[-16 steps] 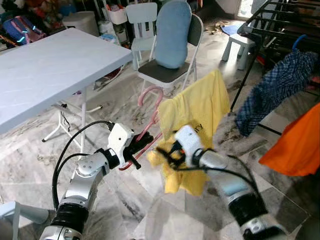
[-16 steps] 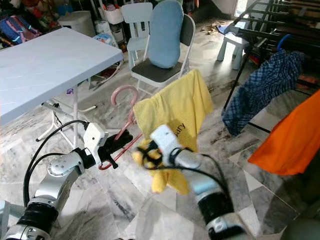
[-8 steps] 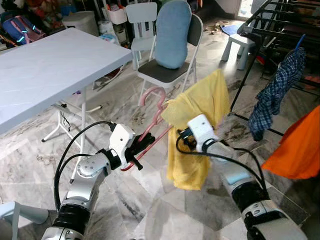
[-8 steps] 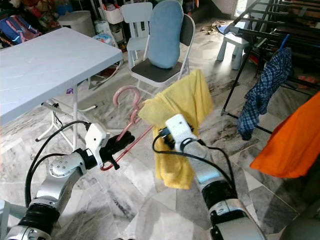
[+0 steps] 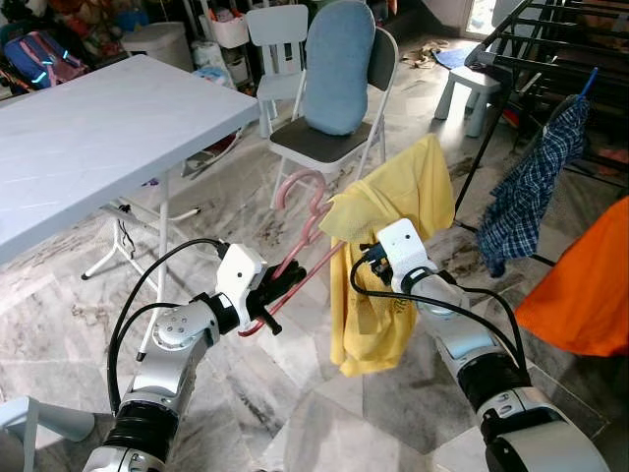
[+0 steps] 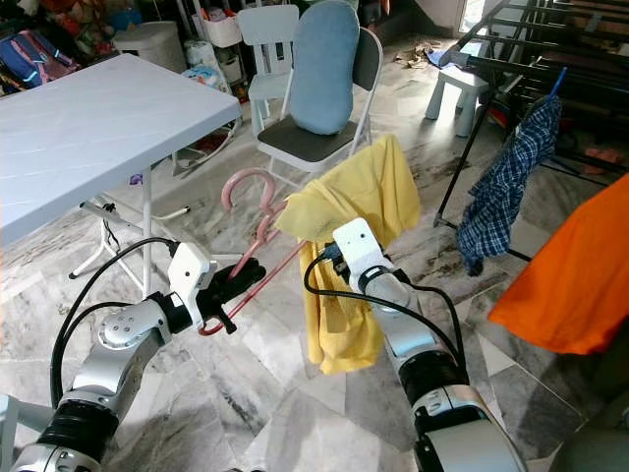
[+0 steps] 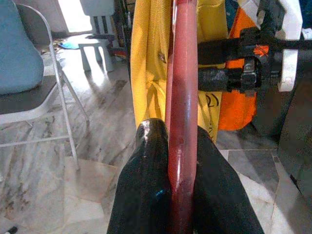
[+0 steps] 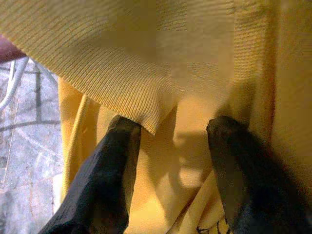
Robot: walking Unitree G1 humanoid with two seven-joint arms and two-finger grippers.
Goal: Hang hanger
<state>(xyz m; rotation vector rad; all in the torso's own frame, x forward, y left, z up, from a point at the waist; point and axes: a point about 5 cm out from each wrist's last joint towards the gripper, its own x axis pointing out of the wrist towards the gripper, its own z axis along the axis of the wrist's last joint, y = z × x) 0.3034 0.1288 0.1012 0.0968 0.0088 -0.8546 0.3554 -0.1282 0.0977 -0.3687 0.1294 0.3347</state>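
A pink hanger (image 5: 304, 228) slants up from my left gripper (image 5: 279, 286), which is shut on its lower end; its hook points up toward the chair. In the left wrist view both black fingers (image 7: 146, 185) clamp the pink bar (image 7: 182, 97). A yellow shirt (image 5: 393, 236) hangs over the hanger's far end and droops toward the floor. My right gripper (image 5: 365, 264) presses into the shirt's upper part from the right. In the right wrist view its fingers (image 8: 109, 170) stand apart, open, with a ribbed yellow hem (image 8: 146, 92) between them.
A black drying rack (image 5: 550, 59) stands at the right with a blue plaid cloth (image 5: 536, 187) and an orange cloth (image 5: 590, 285) on it. A white table (image 5: 98, 138) is at the left. Behind the hanger is a folding chair (image 5: 324, 143) with a blue cushion.
My right gripper has moved across at about the same height, and the shirt now hangs longer. The left gripper holds the hanger still. The plaid cloth has swung.
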